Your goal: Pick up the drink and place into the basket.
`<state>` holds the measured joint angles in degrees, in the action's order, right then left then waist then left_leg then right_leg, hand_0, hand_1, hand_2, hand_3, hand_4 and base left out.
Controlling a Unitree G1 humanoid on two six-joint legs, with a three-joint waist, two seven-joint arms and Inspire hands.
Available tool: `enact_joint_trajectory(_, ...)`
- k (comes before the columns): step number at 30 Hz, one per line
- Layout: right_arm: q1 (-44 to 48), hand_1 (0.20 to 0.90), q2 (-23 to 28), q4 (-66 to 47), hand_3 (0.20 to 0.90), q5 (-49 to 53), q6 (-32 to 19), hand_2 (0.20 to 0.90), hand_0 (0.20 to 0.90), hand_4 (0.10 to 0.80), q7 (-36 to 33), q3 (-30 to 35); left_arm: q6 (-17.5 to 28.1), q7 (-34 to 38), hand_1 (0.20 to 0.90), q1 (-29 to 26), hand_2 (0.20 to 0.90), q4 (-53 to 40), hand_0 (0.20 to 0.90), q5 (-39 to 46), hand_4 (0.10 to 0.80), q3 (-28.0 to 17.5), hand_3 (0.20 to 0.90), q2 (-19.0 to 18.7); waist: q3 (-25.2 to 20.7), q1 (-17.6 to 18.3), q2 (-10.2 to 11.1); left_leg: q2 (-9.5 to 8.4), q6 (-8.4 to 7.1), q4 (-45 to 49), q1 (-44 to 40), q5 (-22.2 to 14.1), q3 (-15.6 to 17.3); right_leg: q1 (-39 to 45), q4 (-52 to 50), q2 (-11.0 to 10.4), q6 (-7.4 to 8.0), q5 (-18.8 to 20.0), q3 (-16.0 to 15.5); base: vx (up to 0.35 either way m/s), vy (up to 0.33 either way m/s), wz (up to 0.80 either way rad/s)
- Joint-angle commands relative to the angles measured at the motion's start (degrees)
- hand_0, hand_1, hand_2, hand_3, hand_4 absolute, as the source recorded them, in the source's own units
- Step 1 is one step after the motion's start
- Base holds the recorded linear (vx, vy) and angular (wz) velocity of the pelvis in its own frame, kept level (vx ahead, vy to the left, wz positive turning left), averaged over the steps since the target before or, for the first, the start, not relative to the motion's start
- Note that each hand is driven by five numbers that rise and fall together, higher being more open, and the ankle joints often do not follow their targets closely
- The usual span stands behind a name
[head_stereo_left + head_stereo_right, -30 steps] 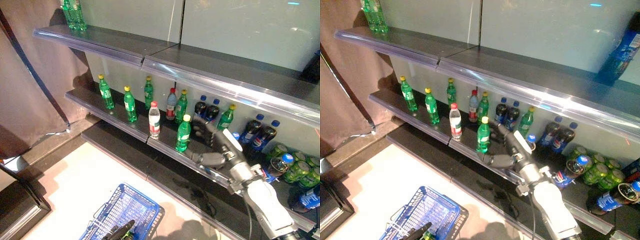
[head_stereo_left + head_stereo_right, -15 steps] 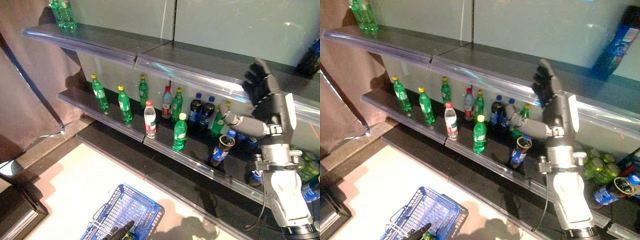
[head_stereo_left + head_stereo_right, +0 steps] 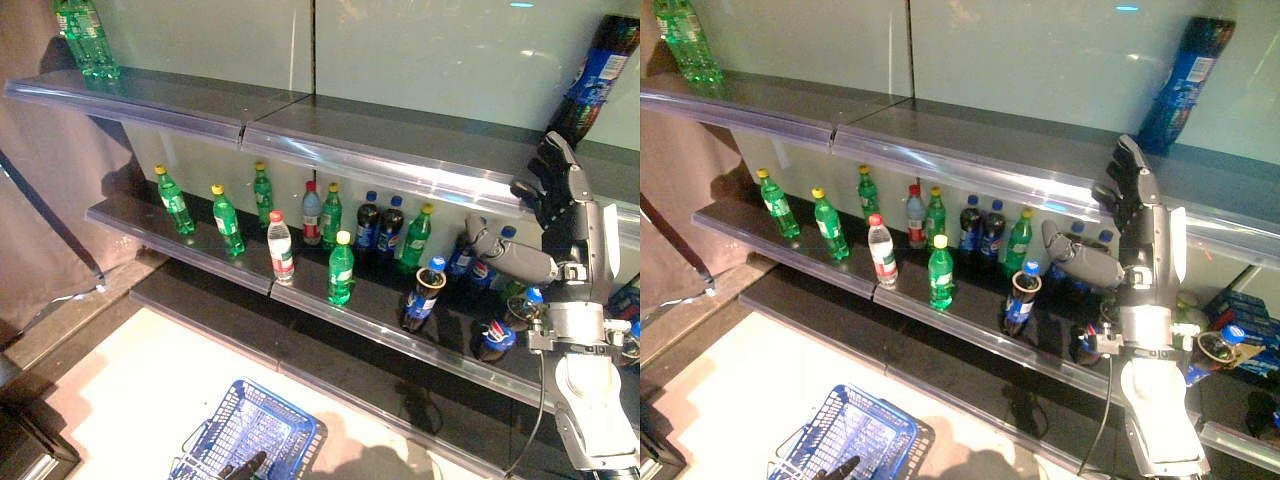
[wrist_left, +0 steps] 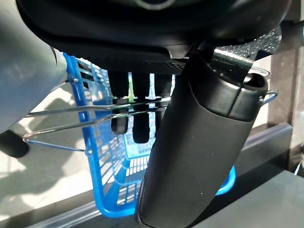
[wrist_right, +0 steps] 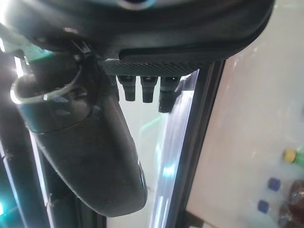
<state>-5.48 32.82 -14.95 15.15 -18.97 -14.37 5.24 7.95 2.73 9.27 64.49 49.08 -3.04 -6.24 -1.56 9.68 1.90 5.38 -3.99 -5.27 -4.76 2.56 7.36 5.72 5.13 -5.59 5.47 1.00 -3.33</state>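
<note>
Right hand (image 3: 565, 215) rose, empty; cola bottle (image 3: 421, 296) upright.

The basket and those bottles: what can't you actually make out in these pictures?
- Basket: its near part is cut off by the eye views' bottom edge; in the left wrist view the left hand blocks most of it, so its contents cannot be told.
- Bottle labels: too small to read.
- Dark bottles behind the right hand: partly hidden by hand and arm.
- Tall bottle on the top shelf: its top is cut off in the left eye view.

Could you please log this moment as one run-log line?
right hand: open, raised, empty | left hand: holding basket handle | cola bottle: standing on shelf
</note>
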Motion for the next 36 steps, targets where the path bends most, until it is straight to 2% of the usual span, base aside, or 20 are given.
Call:
enact_joint_trajectory(1,-1.2,0.900,-0.1,2.1,0.900,0.8,0.5,0.900,0.900,0.800,-2.9,7.0,4.5,-3.3,0.300,-3.5,0.300,-1.3,0.300,-2.3,0.100,0.4,0.200,-0.3,0.5,0.2,0.2,-0.11,1.05,0.3,-3.1,-5.6,7.2,-2.2,-0.6,0.7,0.90,1.0,1.6,-0.021,0.004,-0.09)
enact_joint_trajectory(4,-2.1,0.900,-0.8,2.6,0.900,3.9,-0.1,0.900,0.900,0.800,-0.4,6.4,4.4,-3.2,0.300,-3.4,0.300,-1.7,0.300,-2.3,0.100,0.7,0.200,-0.4,0.5,0.7,0.2,-0.20,1.23,0.3,-3.2,-5.7,7.5,-2.4,-0.8,0.7,0.96,1.0,2.1,-0.028,0.003,-0.04)
enact_joint_trajectory(10,-3.3,0.900,-0.3,2.1,0.900,13.8,-3.0,0.900,0.900,0.800,15.4,5.0,4.1,-3.4,0.300,-3.1,0.300,-1.9,0.300,-2.4,0.100,1.3,0.200,-1.2,0.5,1.4,0.5,-0.48,1.51,0.3,-3.5,-6.0,8.0,-2.7,-0.9,0.9,1.12,1.1,3.0,-0.031,0.015,-0.10)
enact_joint_trajectory(16,-3.7,0.900,-1.4,3.6,0.900,20.6,-5.2,0.900,0.900,0.800,22.9,5.6,4.2,-4.1,0.300,-3.4,0.300,-1.3,0.300,-2.3,0.100,1.8,0.200,-1.6,0.3,1.7,0.8,-0.71,1.55,0.3,-3.4,-6.1,8.3,-3.0,-0.8,0.9,1.36,1.4,3.3,-0.022,0.012,-0.08)
enact_joint_trajectory(18,-3.8,0.900,-1.9,4.8,0.900,21.1,-5.1,0.900,0.900,0.800,25.5,5.3,4.3,-4.6,0.300,-3.5,0.300,-0.8,0.300,-2.2,0.100,1.9,0.200,-1.8,0.2,1.7,0.8,-0.81,1.60,0.3,-3.3,-6.2,8.4,-3.2,-0.7,0.9,1.45,1.5,3.3,-0.007,0.003,-0.02)
enact_joint_trajectory(23,-5.0,0.900,-1.3,6.8,0.900,22.3,-1.0,0.900,0.900,0.800,33.8,4.3,4.2,-5.1,0.300,-3.1,0.300,-0.6,0.300,-2.2,0.100,2.1,0.200,-2.4,0.1,1.6,1.3,-0.98,1.71,0.3,-3.0,-6.1,8.2,-3.4,-0.8,1.1,1.42,1.5,3.4,0.000,0.000,0.00)
enact_joint_trajectory(30,-5.3,0.900,0.1,9.3,0.900,19.2,-2.7,0.900,0.900,0.800,28.3,4.8,4.3,-5.2,0.300,-2.9,0.300,-0.6,0.300,-2.0,0.100,2.2,0.200,-2.7,0.1,1.6,1.7,-0.92,1.58,0.3,-3.0,-6.0,8.2,-3.3,-0.9,1.2,1.39,1.6,3.2,0.000,0.000,0.00)
enact_joint_trajectory(36,-5.2,0.900,-1.8,12.0,0.900,9.9,-4.9,0.900,0.900,0.800,12.3,5.7,4.6,-5.0,0.300,-3.1,0.300,-0.1,0.300,-1.6,0.100,1.7,0.200,-2.3,0.2,1.9,1.4,-0.82,1.71,0.3,-3.1,-6.0,8.3,-3.3,-0.8,1.4,1.31,1.5,3.4,0.000,0.000,0.00)
